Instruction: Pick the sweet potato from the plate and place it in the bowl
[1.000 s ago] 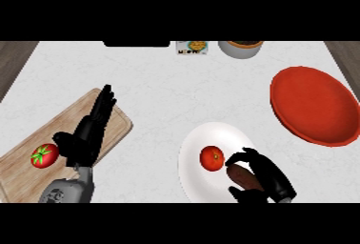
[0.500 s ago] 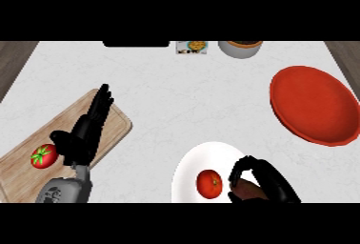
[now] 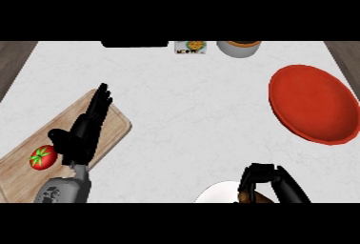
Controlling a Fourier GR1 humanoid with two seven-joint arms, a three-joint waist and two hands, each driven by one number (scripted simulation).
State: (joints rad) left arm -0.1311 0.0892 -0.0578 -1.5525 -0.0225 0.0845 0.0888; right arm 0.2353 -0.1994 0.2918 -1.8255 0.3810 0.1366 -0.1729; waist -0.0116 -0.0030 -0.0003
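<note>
The brown sweet potato [image 3: 247, 196] is being held in the curled black right hand [image 3: 271, 183], low at the view's bottom edge; only a sliver of it is being shown under the fingers [image 3: 259, 172], so its long axis cannot be told. The round white plate [image 3: 215, 193] is lying just beside the hand, to its left and slightly below, mostly cut off by the frame edge. The wide red bowl [image 3: 313, 105] is sitting well apart from the hand, up and a bit to its right, nothing being seen in between on the white counter [image 3: 190, 95]. The carry is therefore judged as a forward and slightly rightward move, and the right hand is clearly the nearer one to the bowl. The black left hand [image 3: 84, 131] is being rested with fingers straight and relaxed over the pale wooden cutting board [image 3: 116, 126], far to the left of the right hand, with a red tomato [image 3: 42, 157] just beside it on its left. Release is judged as not yet due until the hand is over the bowl's rim.
</note>
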